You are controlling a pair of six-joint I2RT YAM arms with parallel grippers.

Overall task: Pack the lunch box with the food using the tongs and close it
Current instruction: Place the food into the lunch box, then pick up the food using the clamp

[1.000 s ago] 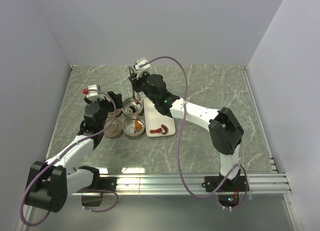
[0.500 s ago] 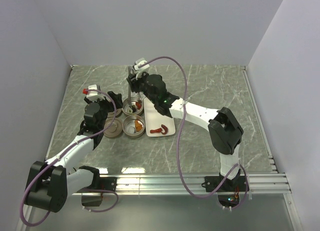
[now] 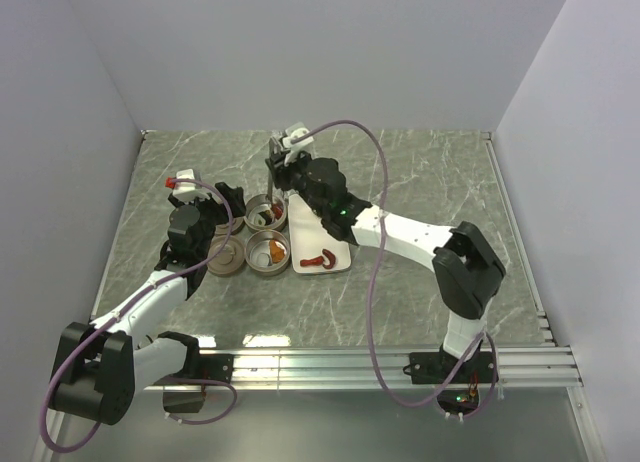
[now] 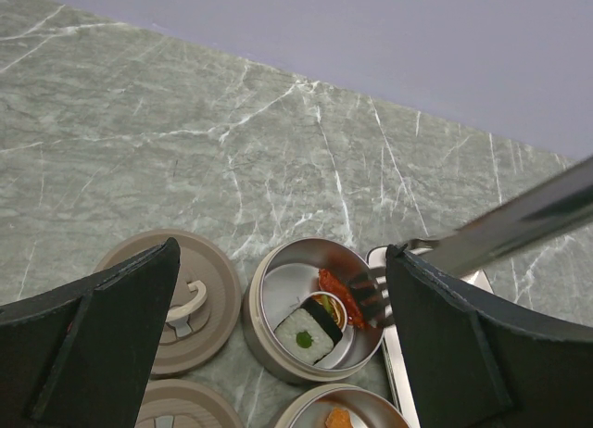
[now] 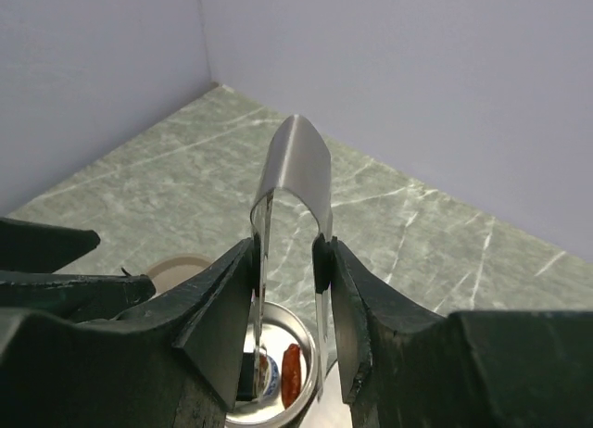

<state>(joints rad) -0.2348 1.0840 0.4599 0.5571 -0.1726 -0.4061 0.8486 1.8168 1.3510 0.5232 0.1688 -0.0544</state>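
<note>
Where the top view looks down on the left arm, its dark wrist covers part of the lids. The wrist camera shows the left gripper (image 4: pixel 283 252) spread wide with nothing between its fingers (image 4: pixel 83 354). The near tin (image 4: pixel 310 400) and its orange piece (image 4: pixel 338 417) are cut off at that view's lower edge. The right arm hides the far half of the white tray (image 3: pixel 312 244).

The right arm reaches far forward and leftward. The right gripper (image 5: pixel 289 261) is clamped on both arms of the tongs (image 5: pixel 293 173), just below their joined end. The tongs angle down into the far tin (image 4: pixel 278 284), tips by a red piece (image 4: pixel 335 287); contact cannot be determined. The left arm is bent, its wrist above the lids.
</note>
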